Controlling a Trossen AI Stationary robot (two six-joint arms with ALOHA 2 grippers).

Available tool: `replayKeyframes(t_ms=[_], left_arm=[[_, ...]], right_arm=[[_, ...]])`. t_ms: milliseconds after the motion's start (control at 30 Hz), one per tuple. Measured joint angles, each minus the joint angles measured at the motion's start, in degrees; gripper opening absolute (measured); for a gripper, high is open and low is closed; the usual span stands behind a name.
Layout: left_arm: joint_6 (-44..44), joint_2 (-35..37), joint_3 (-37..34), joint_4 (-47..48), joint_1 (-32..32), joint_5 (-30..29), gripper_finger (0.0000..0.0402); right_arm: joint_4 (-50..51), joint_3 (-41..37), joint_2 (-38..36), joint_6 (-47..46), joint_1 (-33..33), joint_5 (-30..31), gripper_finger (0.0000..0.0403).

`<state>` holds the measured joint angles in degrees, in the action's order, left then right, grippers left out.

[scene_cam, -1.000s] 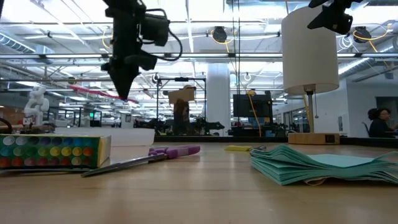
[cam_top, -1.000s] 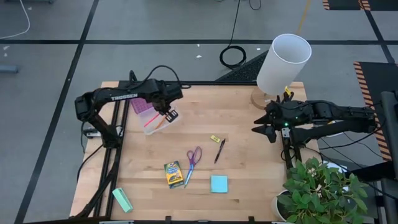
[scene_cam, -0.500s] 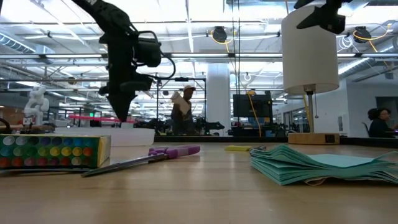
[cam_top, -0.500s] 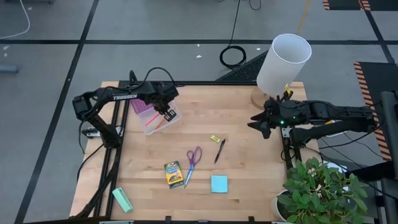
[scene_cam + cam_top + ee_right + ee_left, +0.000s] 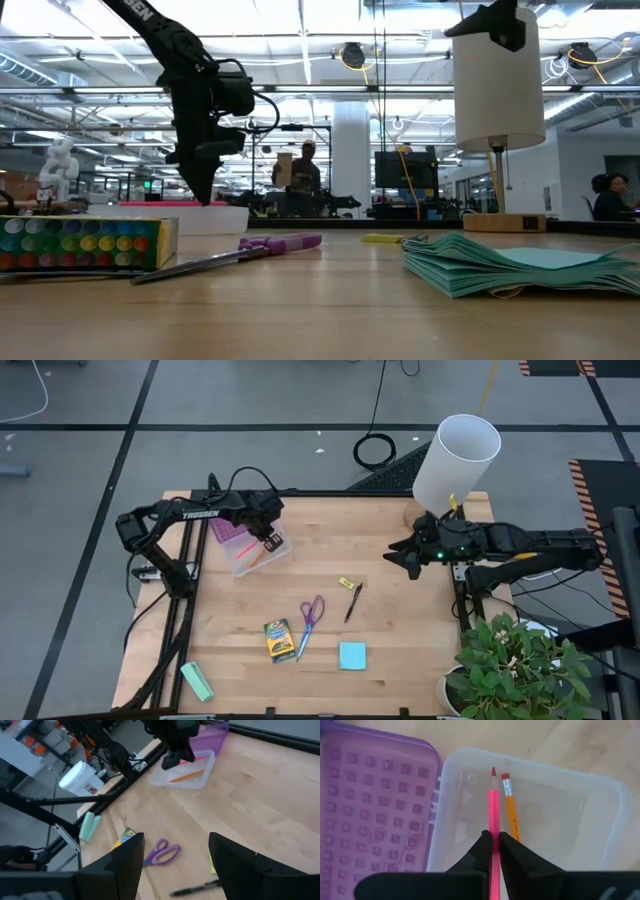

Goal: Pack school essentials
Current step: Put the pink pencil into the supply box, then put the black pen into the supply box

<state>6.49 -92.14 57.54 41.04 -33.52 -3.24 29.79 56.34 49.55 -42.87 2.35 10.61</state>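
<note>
A clear pencil case point(image 5: 255, 552) with its purple lid point(image 5: 225, 528) folded open lies at the table's far left. An orange pencil point(image 5: 511, 810) lies in it. My left gripper point(image 5: 270, 542) hovers over the case, shut on a pink pencil point(image 5: 493, 805). Purple-handled scissors point(image 5: 311, 615), a black pen point(image 5: 353, 601), a crayon box point(image 5: 279, 640), a cyan sticky-note pad point(image 5: 351, 655) and a tiny yellow piece point(image 5: 346, 583) lie mid-table. My right gripper point(image 5: 405, 557) hangs open above the table's right side, holding nothing. My left gripper pinches the pink pencil's shaft point(image 5: 493, 837) between its two fingertips. The pencil lies roughly level across the fingers and sticks out on both sides of them. The fingers come from above, pointing down into the case. The pencil's pointed end point(image 5: 493, 772) is over the case beside the orange pencil.
A white lamp point(image 5: 455, 465) stands at the far right, just behind my right arm. A potted plant point(image 5: 520, 670) fills the near right corner. A mint-green block point(image 5: 196, 681) lies at the near left corner.
My left gripper has gone down toward the open case, still shut on the pink pencil. My right gripper has moved toward the table's left, away from the lamp's base.
</note>
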Motion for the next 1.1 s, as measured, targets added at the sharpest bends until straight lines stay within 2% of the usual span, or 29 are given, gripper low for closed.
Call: replayKeyframes(t_ms=[267, 633, 767, 867, 967, 1100], left_arm=[[-0.8, 0.0, 0.0, 0.2, -0.4, 0.3, 0.0029], [2.0, -0.2, 0.0, 0.2, -0.4, 0.4, 0.0082], [5.3, -0.1, 0.0, 1.0, -0.4, 0.9, 0.0075], [8.6, 0.7, 0.0, 1.9, -0.4, 4.2, 0.0065], [13.2, 2.5, 0.0, 2.3, 0.0, 6.9, 0.0051], [14.8, 6.5, 0.0, 1.9, 2.1, 7.3, 0.0029]], right_arm=[[-4.5, 0.0, 3.2, 0.2, 0.0, -0.1, 0.0215], [-5.2, 0.0, 4.5, 0.1, 0.0, -0.1, 0.0215], [-5.1, 0.0, 4.5, -1.2, 0.0, -0.1, 0.0215], [-4.7, 0.0, 4.5, -3.4, 0.0, -0.2, 0.0215], [-4.7, 0.0, 4.5, -5.8, 0.0, -0.3, 0.0215], [-4.7, 0.0, 4.5, -8.3, 0.0, -0.7, 0.0215]])
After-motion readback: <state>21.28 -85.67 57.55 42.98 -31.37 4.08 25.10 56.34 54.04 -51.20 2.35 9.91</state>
